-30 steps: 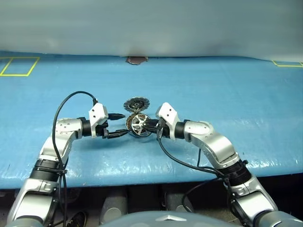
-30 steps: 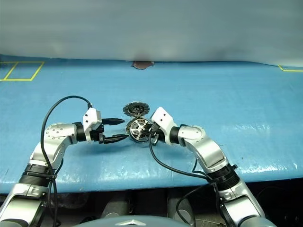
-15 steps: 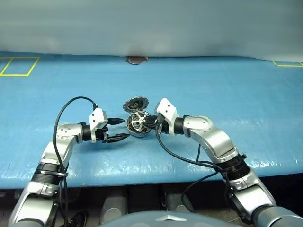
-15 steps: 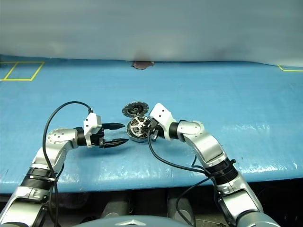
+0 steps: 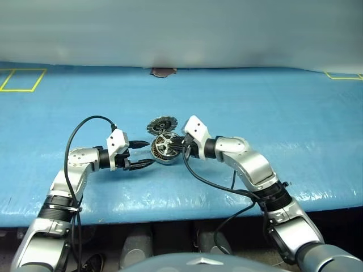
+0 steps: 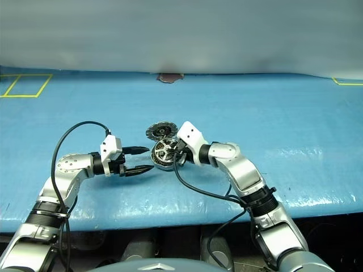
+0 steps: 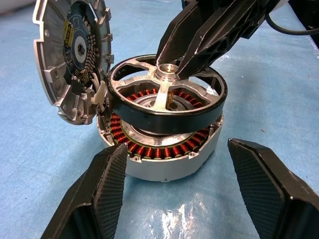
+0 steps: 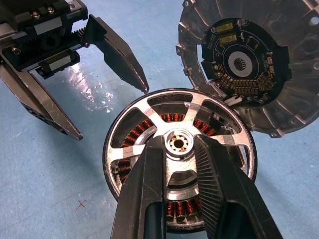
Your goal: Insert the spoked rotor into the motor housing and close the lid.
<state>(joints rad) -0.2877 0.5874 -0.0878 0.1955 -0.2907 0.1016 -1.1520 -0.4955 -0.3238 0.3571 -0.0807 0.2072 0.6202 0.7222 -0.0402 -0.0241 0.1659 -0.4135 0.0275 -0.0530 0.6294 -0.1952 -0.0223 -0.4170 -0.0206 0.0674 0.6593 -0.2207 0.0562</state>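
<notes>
- Two grippers meet at frame centre on the blue mat [image 5: 255, 102].
- Right gripper [image 8: 179, 149] pinches the rotor [image 7: 164, 102] by its hub, the wheel tilted, partly seated on the housing [image 7: 169, 154].
- Left gripper [image 5: 148, 153], jaws spread and empty, sits just left of the housing.
- Lid [image 7: 70, 55] stands open, hinged at the housing's edge.

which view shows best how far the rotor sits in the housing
The left wrist view: side-on, the rotor rides above the housing, tilted, windings visible under its rim. The right wrist view looks down through its spokes, the right gripper pinching its hub, so depth is unclear. In the eye views it is too small to judge.
</notes>
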